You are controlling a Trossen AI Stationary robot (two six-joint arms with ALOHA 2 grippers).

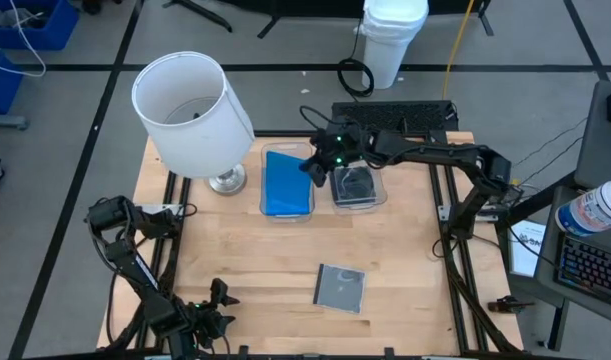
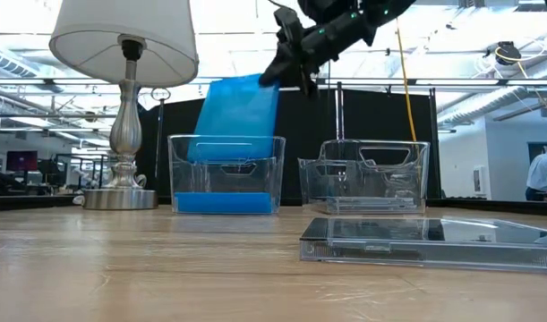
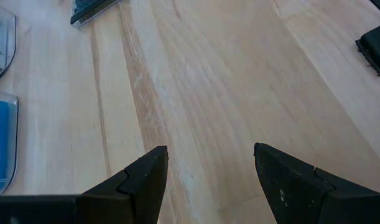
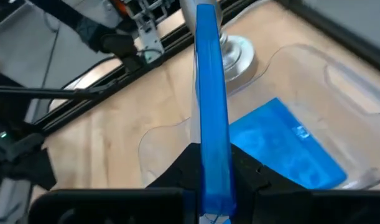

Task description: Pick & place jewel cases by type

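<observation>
You're mid-drop on a blue case (image 4: 209, 93): the right gripper (image 4: 208, 163) is pinching it by one edge, with the case hanging tilted over the left bin (image 2: 226, 174), lower end already dipping inside. That bin already has blue (image 1: 287, 186) in the bottom, so it looks like the right home. Next move, I'd say: lower a bit more, then let go so it lies flat instead of leaning on the wall.

The right arm is stretched out over the two bins from its side. A clear grey-backed case (image 1: 341, 287) lies near the table's front edge, and the other bin (image 1: 357, 187) holds a dark one. The left gripper (image 3: 208, 168) sits parked at the front corner, fingers spread, holding nothing.
</observation>
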